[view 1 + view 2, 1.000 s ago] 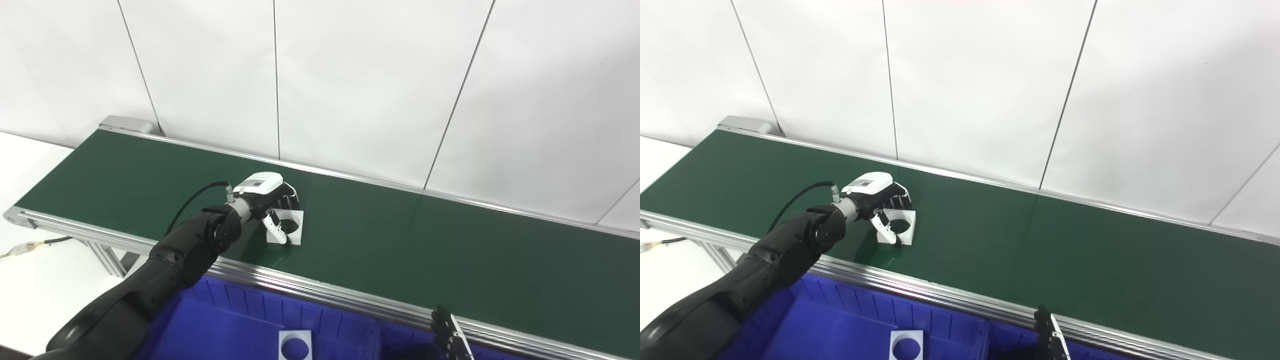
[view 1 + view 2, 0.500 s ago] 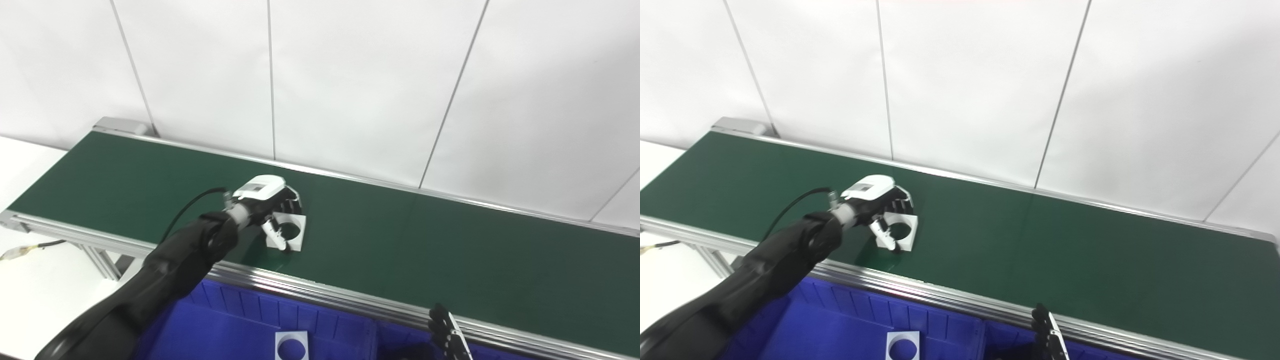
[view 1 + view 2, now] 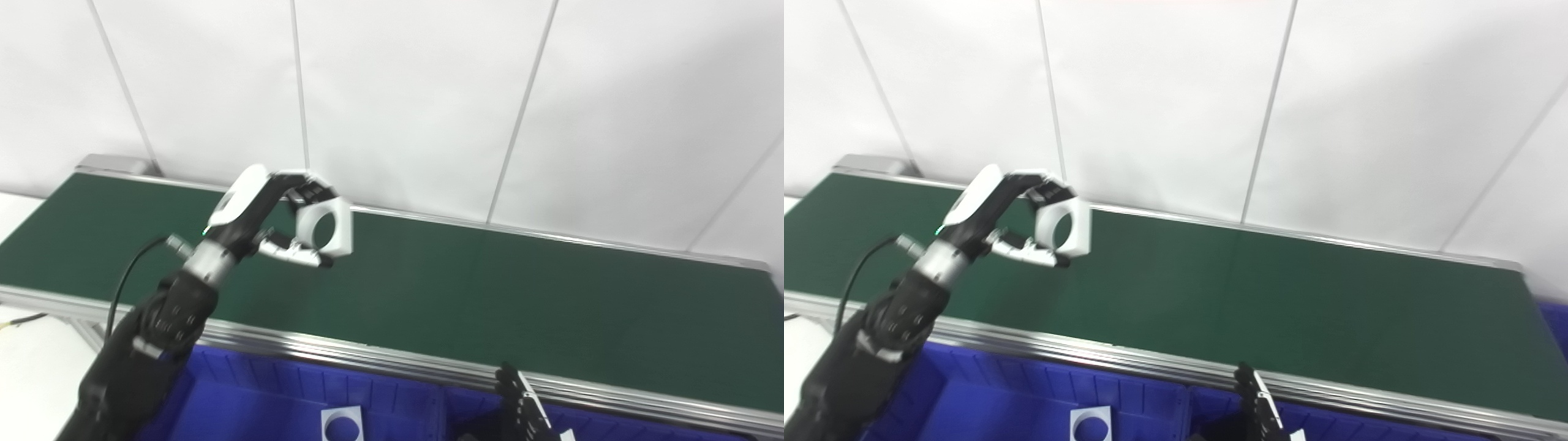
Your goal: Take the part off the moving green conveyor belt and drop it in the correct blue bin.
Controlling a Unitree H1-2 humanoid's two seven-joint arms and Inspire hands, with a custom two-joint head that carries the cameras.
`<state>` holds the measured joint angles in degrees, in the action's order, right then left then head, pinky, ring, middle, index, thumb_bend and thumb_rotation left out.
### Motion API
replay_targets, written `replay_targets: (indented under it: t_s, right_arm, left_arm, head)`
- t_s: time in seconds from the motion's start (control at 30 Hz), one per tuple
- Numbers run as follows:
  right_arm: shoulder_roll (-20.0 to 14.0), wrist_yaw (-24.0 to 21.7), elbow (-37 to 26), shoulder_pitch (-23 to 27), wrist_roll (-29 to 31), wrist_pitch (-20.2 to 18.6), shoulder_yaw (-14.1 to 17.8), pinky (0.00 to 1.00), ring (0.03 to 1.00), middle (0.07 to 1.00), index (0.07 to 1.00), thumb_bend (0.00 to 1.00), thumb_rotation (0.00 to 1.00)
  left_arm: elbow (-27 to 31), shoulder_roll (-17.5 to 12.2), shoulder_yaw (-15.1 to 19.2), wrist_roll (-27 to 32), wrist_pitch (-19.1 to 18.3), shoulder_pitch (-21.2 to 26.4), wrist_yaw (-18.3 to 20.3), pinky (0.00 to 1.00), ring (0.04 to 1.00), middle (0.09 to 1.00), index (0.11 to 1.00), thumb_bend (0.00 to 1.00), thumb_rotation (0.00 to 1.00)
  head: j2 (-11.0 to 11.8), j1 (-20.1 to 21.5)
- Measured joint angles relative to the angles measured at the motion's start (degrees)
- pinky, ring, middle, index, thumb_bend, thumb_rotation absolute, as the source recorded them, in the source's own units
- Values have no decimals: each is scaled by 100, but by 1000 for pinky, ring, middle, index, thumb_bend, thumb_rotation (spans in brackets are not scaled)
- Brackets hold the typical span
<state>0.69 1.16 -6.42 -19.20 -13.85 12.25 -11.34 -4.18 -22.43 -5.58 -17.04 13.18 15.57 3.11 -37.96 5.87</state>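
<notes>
Having risen clear of the belt (image 3: 490,288) since a second ago, the left hand (image 3: 269,214) pinches the part (image 3: 323,228) aloft at 10 o'clock, so only the drop into the bin (image 3: 257,392) at 6 o'clock remains; the right hand is open.

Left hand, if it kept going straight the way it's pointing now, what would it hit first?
Probably the white wall behind the belt. The left hand, holding the part, points up and away over the belt; depth is unclear.
</notes>
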Motion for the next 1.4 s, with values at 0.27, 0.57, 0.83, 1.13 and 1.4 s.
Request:
replay_targets:
  t_s: [0.27,0.57,0.83,1.13,1.4]
  right_arm:
    - [148,13,-240,-14,-144,-91,-30,848,896,903,922,745,441]
    - [272,-8,-626,-5,-399,-469,-112,882,903,909,919,706,475]
    - [261,-16,-1048,-40,-504,-799,-99,845,897,905,915,714,514]
    - [122,-60,-1309,-137,-466,-1007,-58,818,879,918,907,700,522]
    - [78,-63,-1392,-159,-461,-1165,-25,817,888,926,909,712,515]
  left_arm:
    - [350,340,151,775,199,-772,168,415,448,500,493,501,0]
    - [338,764,36,771,364,-1742,206,466,474,510,474,501,0]
    - [818,935,-416,682,163,-2225,594,462,465,510,479,500,0]
    - [1255,697,-886,-304,-692,-2338,1110,388,426,500,508,501,0]
    - [1515,624,-1224,-984,-1704,-2239,1664,450,436,539,500,497,0]
  head:
    - [-431,571]
    - [-1029,1074]
    - [-1381,837]
    - [-1460,705]
    - [-1434,669]
